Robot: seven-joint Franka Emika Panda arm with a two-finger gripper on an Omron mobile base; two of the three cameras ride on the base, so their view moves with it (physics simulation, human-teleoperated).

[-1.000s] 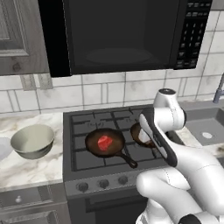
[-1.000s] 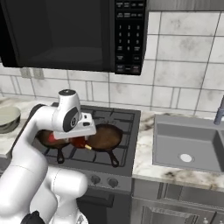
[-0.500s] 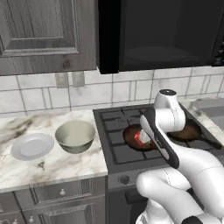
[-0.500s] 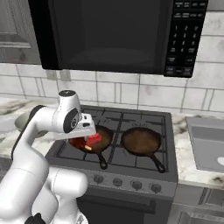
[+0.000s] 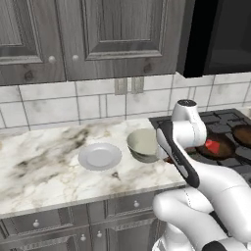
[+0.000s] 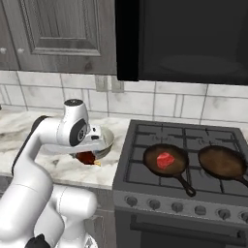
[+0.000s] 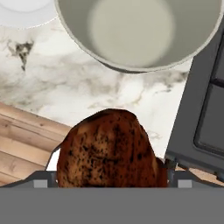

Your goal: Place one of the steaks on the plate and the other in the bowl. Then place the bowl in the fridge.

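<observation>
The base has driven left from the stove to the marble counter. The two-finger gripper pinches the dark brown-red steak near the pale beige bowl; the pale round plate lies left. The bright red steak remains in its black pan. Delivery appears imminent.

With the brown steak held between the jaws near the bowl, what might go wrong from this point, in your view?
1. The brown steak hangs over the counter edge, short of the bowl; released now, it would likely miss.
2. The bowl sits close to the stove, so a low approach might nudge it.
3. The plate lies just beyond; overshooting could land the steak there instead.
</observation>
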